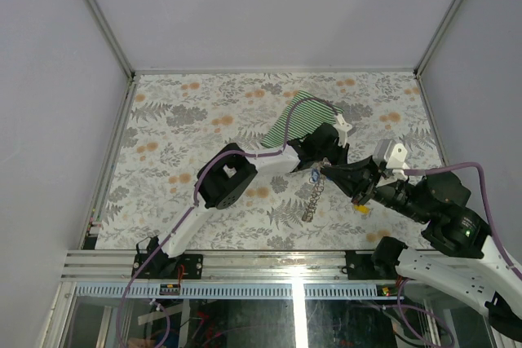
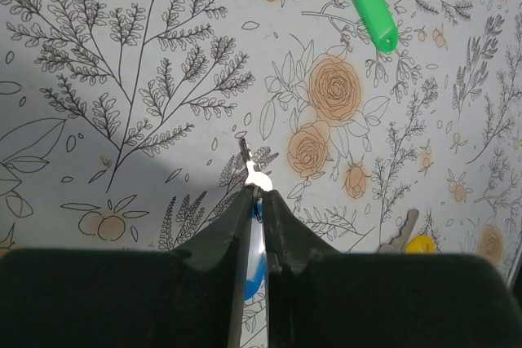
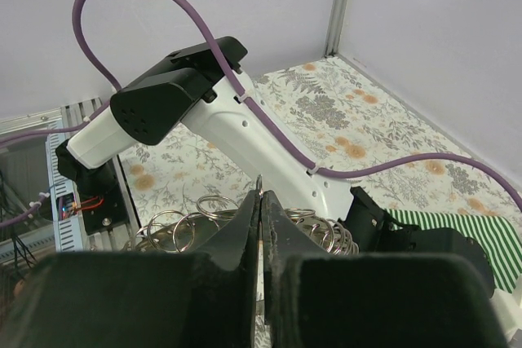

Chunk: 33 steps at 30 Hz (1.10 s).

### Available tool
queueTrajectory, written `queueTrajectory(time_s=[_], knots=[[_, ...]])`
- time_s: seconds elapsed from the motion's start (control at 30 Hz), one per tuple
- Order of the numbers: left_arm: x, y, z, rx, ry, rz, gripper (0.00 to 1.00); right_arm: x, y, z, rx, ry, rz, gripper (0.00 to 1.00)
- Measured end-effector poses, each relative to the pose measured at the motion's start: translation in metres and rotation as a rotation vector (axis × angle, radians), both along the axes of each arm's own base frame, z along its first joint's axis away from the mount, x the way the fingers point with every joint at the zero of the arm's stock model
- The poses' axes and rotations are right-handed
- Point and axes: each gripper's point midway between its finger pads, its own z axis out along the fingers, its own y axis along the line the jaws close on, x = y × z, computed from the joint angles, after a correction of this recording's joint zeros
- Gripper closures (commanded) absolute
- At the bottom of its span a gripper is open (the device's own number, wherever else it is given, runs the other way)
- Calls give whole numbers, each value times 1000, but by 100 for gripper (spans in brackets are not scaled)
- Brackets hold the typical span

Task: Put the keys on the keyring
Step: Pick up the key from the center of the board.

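Note:
My left gripper (image 2: 257, 193) is shut on a blue key (image 2: 254, 279), pinching the tag; its metal blade (image 2: 248, 167) pokes out past the fingertips. My right gripper (image 3: 261, 195) is shut on one ring of the keyring (image 3: 202, 216), a chain of silvery rings spreading to both sides of the fingers. From above, the two grippers (image 1: 314, 165) (image 1: 329, 171) overlap at mid-table, the right one well above the left, and the keyring (image 1: 313, 200) trails from them toward the near edge. A green key (image 2: 375, 12) and a yellow key (image 2: 419, 244) lie on the floral cloth.
A green-and-white striped cloth (image 1: 306, 118) lies just behind the left gripper. The left arm's white link (image 3: 245, 132) and purple cable (image 3: 204, 34) cross close in front of the right wrist. Grey walls enclose the table on three sides.

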Motion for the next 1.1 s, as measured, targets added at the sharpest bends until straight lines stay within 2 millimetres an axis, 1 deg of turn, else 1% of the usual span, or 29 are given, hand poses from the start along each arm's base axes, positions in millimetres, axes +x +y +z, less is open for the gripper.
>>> queueTrajectory(time_s=[0.13,0.2,0.23,0.3,0.43,0.5,0.57,0.67,0.77,0.9,0.97,1.1], knots=[[-1,0,2,-1,-15,-22,96,0,-3,0,6,-4,-10,100],[-1,0,6,-3,-29,-34,100,1,-5,1,13,-8,-21,100],[-2,0,10,-6,-37,-41,100,1,-6,1,17,-11,-26,100],[-3,1,21,-13,-56,-55,100,1,-9,3,27,-17,-33,100],[-7,7,56,-39,-115,-80,100,0,-10,5,36,-24,-35,100],[-11,12,75,-54,-147,-93,100,0,-11,6,44,-30,-40,100],[-16,19,89,-65,-175,-107,100,1,-12,7,50,-37,-46,100],[-25,31,105,-72,-208,-125,100,1,-15,9,62,-52,-54,100],[-35,50,115,-66,-239,-139,100,0,-17,13,83,-74,-55,100],[-49,83,135,-66,-290,-144,100,-1,-18,18,105,-104,-53,100],[-53,104,154,-88,-343,-132,100,-1,-16,19,110,-121,-46,100],[-59,146,184,-151,-431,-80,100,-4,-7,15,108,-144,-2,99]])
